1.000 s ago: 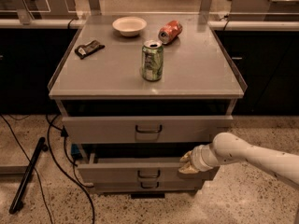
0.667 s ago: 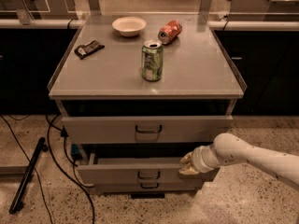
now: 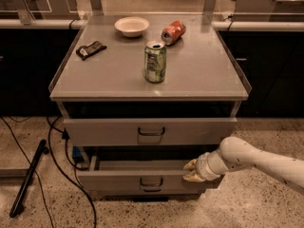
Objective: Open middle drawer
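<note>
The middle drawer [image 3: 118,180] is a shallow grey drawer with a small dark bar handle [image 3: 151,182]. It stands pulled partly out of the cabinet, with its inside showing behind the front. My gripper [image 3: 191,171] is at the top edge of this drawer's front, right of the handle, and the white arm [image 3: 256,161] reaches in from the right. Above it is the top drawer [image 3: 104,131] with its own handle. The bottom drawer is mostly hidden beneath the middle one.
On the cabinet top [image 3: 199,75] stand a green can [image 3: 155,61], a tipped red can [image 3: 173,32], a white bowl [image 3: 132,26] and a dark packet [image 3: 90,50]. Black cables [image 3: 61,160] and a black bar [image 3: 28,177] lie on the floor at left.
</note>
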You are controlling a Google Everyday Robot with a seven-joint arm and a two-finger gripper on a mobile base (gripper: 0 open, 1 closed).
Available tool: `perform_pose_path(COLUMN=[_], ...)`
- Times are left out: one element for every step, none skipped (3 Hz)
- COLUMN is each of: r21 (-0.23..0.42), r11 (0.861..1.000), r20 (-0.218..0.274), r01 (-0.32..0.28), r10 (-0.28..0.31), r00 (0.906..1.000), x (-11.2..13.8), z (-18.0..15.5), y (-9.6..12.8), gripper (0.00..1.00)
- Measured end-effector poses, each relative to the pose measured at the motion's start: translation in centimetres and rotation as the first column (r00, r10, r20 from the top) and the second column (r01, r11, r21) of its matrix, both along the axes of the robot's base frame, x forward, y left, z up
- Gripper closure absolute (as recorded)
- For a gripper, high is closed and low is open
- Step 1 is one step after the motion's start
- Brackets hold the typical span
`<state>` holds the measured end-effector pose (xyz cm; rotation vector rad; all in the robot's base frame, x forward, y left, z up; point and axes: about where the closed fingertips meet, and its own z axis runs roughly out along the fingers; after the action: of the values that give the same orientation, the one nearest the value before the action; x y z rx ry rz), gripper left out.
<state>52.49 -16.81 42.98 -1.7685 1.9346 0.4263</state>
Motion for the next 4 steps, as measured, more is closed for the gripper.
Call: perform_pose_path(r21=[0.000,0.034,0.035,0.060], r11=[1.000,0.999,0.999,0.996], r20=[0.000,-0.050,-0.050,-0.075], r01=[0.000,-0.040,-0.040,-0.073], r10=[0.000,0.042,0.042,0.077], r00=[1.0000,0.9979,0.9978,0.9942], x=[0.1,-1.7,-1.7,-2.8], z=[-0.1,0.2,0.2,0.2], y=[0.0,0.1,0.1,0.1], gripper=[1.00,1.00,1.00,1.00])
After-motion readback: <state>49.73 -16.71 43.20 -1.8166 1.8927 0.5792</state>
